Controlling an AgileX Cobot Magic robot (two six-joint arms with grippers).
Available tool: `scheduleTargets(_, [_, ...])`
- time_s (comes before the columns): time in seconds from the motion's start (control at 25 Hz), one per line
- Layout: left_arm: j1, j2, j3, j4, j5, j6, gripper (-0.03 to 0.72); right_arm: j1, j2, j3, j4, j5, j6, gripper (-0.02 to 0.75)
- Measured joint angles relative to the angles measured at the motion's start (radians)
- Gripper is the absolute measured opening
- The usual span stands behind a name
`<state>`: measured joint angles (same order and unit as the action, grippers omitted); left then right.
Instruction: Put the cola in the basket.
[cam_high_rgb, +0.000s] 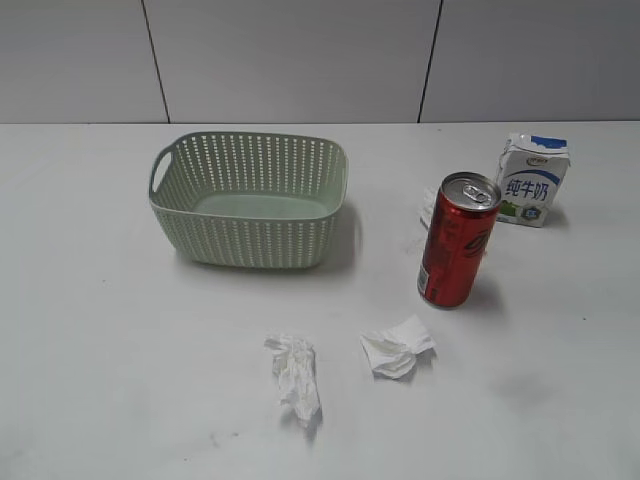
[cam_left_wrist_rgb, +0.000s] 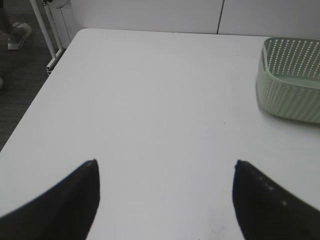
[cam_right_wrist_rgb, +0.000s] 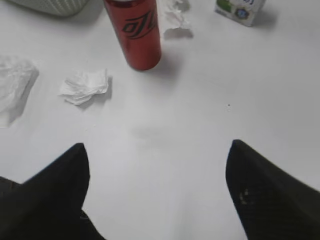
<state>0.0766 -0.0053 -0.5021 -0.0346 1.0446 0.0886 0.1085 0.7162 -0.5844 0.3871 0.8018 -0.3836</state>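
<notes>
— Where do we stand with the cola (cam_high_rgb: 458, 240)?

— We have not started on it, as far as we can judge. It stands upright on the tabletop (cam_high_rgb: 120, 380), to the right of the basket (cam_high_rgb: 250, 199) and apart from it. The basket holds nothing we can see.

— And our grippers?

— Neither shows in the exterior view. The right gripper (cam_right_wrist_rgb: 155, 150) has its jaws spread wide and holding nothing, with the cola ahead of it and a little left. The left gripper (cam_left_wrist_rgb: 165, 162) is likewise spread and bare, over blank tabletop, the basket off to its right.

— Anything in the way?

— Crumpled tissues (cam_high_rgb: 397, 348) lie in front of the cola, a milk carton (cam_high_rgb: 533, 179) behind it. So we reckon everything remains: reach, grasp, lift, carry over, release.
</notes>
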Motion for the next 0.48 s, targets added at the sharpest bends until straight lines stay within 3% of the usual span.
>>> scheduleTargets(0.48, [0.000,0.000,0.000,0.000,0.001,0.000,0.610,0.075,0.500,-0.160,0.120,-0.064,-0.175,0.677])
